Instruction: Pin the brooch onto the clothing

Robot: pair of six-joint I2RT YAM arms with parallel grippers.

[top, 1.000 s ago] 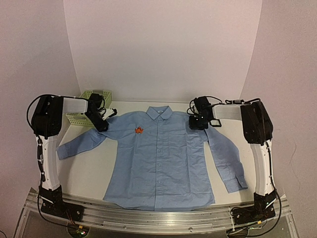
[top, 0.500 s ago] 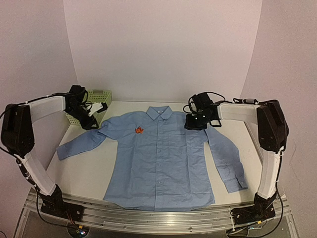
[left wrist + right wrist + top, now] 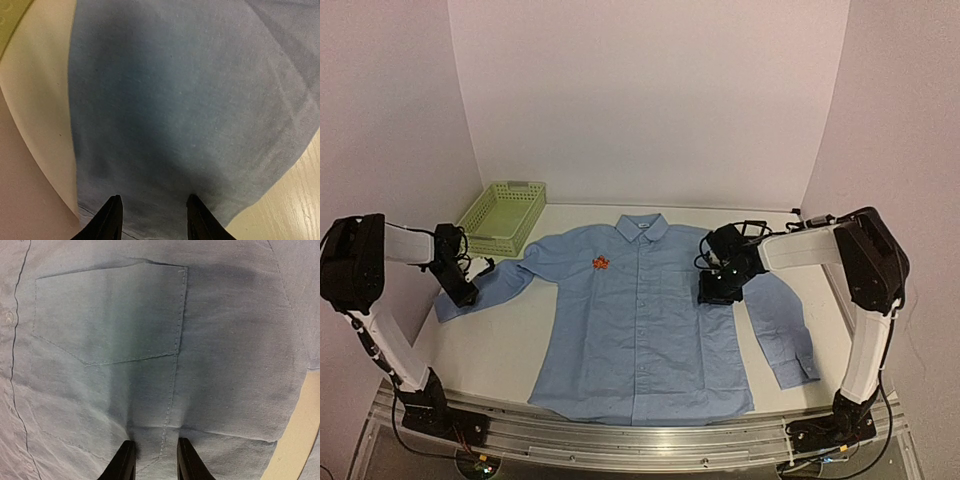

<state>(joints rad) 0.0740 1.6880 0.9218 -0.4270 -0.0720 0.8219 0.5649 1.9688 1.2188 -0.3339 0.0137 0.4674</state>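
Shows brooch (image 3: 602, 263) on shirt (image 3: 640, 320), apart from green basket (image 3: 502, 215); left end effector (image 3: 152, 202) parted over sleeve (image 3: 190, 100), right end effector (image 3: 155, 446) parted below pocket (image 3: 110, 315).

The clothing (image 3: 645, 330), a light blue long-sleeved button-up shirt, lies flat and face up across the middle of the top view, collar toward the top, sleeves angled outward and down. The brooch (image 3: 602, 263), a tiny orange-red flower-like ornament, sits on its chest, left of the button line, below the collar.
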